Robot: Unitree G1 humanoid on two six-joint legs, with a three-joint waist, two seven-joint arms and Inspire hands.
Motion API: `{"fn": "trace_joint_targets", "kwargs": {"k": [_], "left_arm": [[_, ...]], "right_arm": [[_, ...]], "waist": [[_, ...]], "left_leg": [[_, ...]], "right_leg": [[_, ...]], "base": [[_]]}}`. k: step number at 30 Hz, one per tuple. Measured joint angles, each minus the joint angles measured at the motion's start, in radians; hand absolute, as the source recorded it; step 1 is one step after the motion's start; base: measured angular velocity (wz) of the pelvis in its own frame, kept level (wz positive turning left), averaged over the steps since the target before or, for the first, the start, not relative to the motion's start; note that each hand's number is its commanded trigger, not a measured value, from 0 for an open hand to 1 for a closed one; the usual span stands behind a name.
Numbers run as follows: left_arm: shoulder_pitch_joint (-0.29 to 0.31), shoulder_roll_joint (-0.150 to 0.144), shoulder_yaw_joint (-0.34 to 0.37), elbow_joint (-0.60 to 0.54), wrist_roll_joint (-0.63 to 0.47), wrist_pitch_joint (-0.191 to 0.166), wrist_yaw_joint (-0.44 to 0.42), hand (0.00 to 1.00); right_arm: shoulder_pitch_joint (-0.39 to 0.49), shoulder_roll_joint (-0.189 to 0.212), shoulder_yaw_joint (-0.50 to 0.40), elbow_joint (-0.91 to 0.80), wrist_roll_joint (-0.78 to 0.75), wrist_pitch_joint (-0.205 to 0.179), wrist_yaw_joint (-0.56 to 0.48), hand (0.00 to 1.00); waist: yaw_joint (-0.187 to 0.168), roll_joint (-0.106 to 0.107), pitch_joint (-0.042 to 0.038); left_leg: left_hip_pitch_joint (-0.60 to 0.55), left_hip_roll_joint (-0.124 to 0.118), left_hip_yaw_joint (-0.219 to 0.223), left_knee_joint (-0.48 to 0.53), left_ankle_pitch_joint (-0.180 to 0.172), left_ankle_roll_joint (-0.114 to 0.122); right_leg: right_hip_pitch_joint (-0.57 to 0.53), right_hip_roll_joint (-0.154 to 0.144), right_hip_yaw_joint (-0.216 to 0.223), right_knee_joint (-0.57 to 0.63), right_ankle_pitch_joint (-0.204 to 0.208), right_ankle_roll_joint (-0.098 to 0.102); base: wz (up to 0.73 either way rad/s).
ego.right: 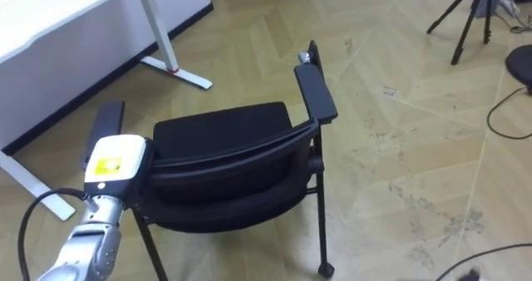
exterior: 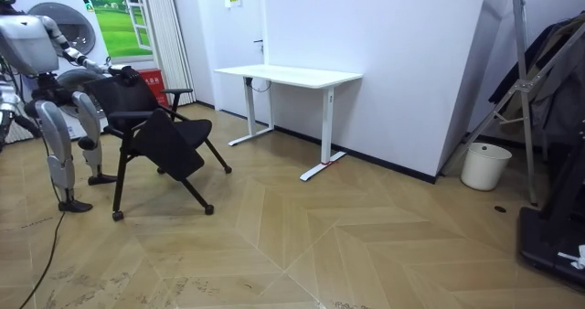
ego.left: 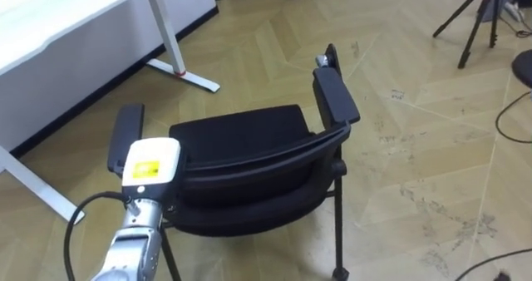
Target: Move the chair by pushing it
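Observation:
A black chair (ego.left: pixel 241 140) with two padded armrests stands just in front of me on the wooden floor, its backrest towards me. My left hand (ego.left: pixel 150 169) rests at the left end of the backrest's top edge, beside the left armrest (ego.left: pixel 125 135); its fingers are hidden behind the hand's back. In the room view I stand at the left, behind the chair (exterior: pixel 160 135), with an arm stretched out to the backrest's top (exterior: pixel 123 73). The chair faces away from me.
The white desk (ego.left: pixel 50 15) with its foot (ego.left: pixel 183 73) stands ahead on the left against the wall. A black tripod (ego.left: pixel 478 19) and a dark cable (ego.left: pixel 507 115) lie to the right. A white bin (exterior: pixel 484 165) and a dark rack (exterior: pixel 548 117) stand further off.

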State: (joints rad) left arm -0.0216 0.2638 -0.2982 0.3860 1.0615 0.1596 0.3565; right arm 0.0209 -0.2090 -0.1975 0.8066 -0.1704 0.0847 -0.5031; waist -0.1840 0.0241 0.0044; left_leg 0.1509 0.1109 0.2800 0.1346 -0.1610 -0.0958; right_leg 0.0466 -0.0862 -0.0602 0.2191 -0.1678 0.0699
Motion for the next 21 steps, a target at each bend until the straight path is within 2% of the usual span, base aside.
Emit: {"fn": "trace_joint_targets", "kwargs": {"k": [4,5,6,9,14,21], "left_arm": [[0.007,0.019,0.000,-0.051,0.004,0.013,-0.029,1.00],[0.006,0.028,-0.001,-0.064,0.011,0.010,-0.036,1.00],[0.006,0.029,-0.005,-0.074,0.021,0.009,-0.044,1.00],[0.005,0.045,-0.026,-0.094,0.021,0.010,-0.053,1.00],[-0.008,0.051,-0.043,-0.112,0.021,0.010,-0.081,1.00],[-0.009,0.063,-0.050,-0.135,0.021,0.009,-0.101,1.00]], "right_arm": [[-0.006,-0.002,0.023,-0.194,-0.186,0.004,-0.058,0.00],[-0.014,-0.006,0.045,-0.228,-0.250,0.004,-0.073,0.00],[-0.018,-0.012,0.065,-0.254,-0.320,0.003,-0.081,0.00],[-0.016,-0.017,0.147,-0.324,-0.422,0.015,-0.082,0.00],[-0.017,-0.032,0.256,-0.459,-0.519,0.027,-0.014,0.00],[-0.037,-0.036,0.306,-0.585,-0.575,0.027,0.073,0.00]], "waist": [[0.010,-0.010,0.0007],[0.013,-0.017,-0.0005],[0.016,-0.015,-0.0050],[0.035,-0.020,-0.0036],[0.054,-0.020,-0.0032],[0.061,-0.022,-0.0010]], "left_leg": [[-0.025,0.000,0.007,0.002,0.002,0.003],[-0.035,0.000,0.007,0.003,0.004,0.006],[-0.034,0.000,0.007,0.003,0.004,0.007],[-0.029,0.000,0.007,0.000,0.004,0.007],[-0.028,0.000,0.007,-0.001,0.004,0.007],[-0.036,0.000,0.007,-0.001,0.004,0.007]], "right_leg": [[-0.026,0.000,0.005,0.006,0.001,-0.001],[-0.030,0.000,0.004,0.003,0.003,-0.002],[-0.027,0.000,0.003,0.000,0.008,-0.001],[-0.022,0.000,0.004,0.002,0.009,-0.002],[-0.026,0.000,0.005,0.002,0.009,-0.002],[-0.029,0.000,0.004,0.002,0.009,-0.001]], "base": [[-0.04],[0.00],[0.03],[-0.01],[0.00],[0.00]]}}
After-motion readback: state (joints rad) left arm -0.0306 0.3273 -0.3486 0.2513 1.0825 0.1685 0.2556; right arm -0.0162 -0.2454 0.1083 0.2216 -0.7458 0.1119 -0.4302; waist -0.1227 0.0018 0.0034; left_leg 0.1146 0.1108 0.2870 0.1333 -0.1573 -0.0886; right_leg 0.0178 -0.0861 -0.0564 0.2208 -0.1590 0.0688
